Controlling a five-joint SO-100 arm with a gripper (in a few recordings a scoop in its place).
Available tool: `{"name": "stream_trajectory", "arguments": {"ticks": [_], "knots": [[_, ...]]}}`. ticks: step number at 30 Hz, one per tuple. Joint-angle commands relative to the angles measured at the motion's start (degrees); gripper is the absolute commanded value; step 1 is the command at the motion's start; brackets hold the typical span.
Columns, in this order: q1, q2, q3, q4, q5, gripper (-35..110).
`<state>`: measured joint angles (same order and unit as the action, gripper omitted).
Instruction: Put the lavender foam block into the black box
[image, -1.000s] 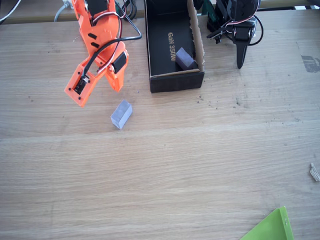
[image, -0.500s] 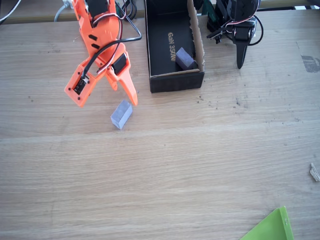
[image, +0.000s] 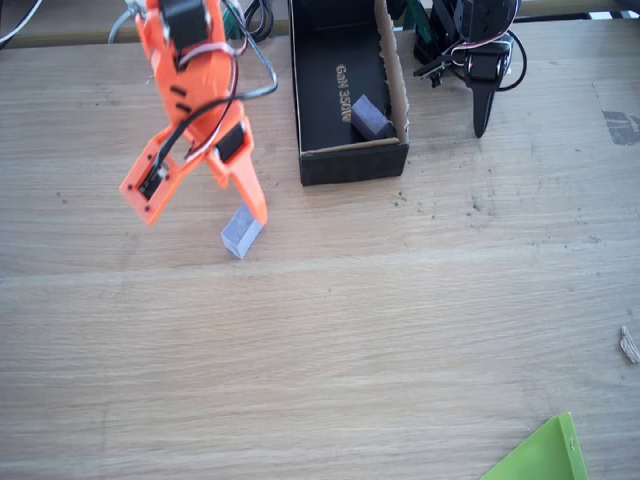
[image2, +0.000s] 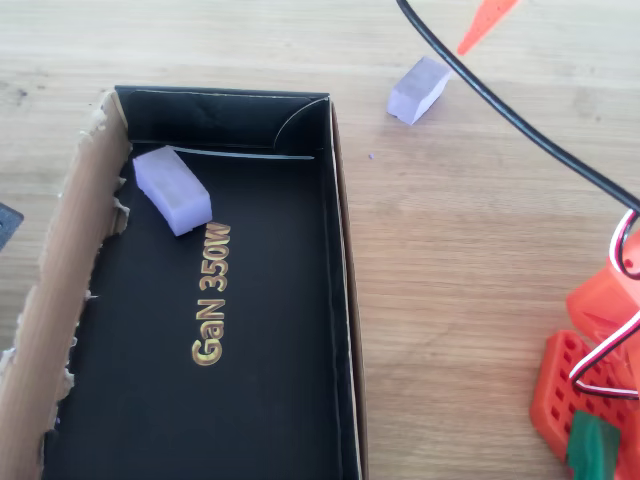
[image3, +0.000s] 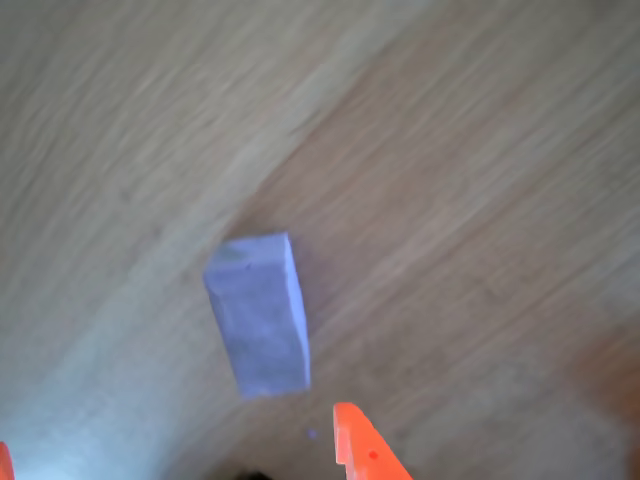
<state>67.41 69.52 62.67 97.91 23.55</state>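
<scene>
While the claw (image: 205, 207) hangs spread and empty, the lavender foam block (image: 242, 231) lies on the worktop (image: 400, 330) just under its right-hand finger, long axis slanting toward the black box (image: 347, 166) beyond. Seen from the wrist, the block (image3: 260, 314) sits between the fingertips (image3: 362, 452), unclasped. From overhead, another block (image2: 172, 189) rests inside the box (image2: 340, 300).

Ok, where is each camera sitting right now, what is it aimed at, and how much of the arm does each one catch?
Fixed view: high above the table, looking down; orange arm and gripper over the lavender foam block, black box behind.
Overhead view: above the black box, looking down; one orange fingertip and part of the arm's body.
Wrist view: on the gripper, facing the table; fingertips near the block.
Shared: all three show the lavender foam block; fixed and overhead views share the box.
</scene>
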Motion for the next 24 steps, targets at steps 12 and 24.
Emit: {"name": "stream_trajectory", "arguments": {"ticks": [12,24], "knots": [[0.18,-1.85,-0.79,-2.55,1.41,42],[0.00,-4.83,-0.79,-3.25,2.99,43]]}}
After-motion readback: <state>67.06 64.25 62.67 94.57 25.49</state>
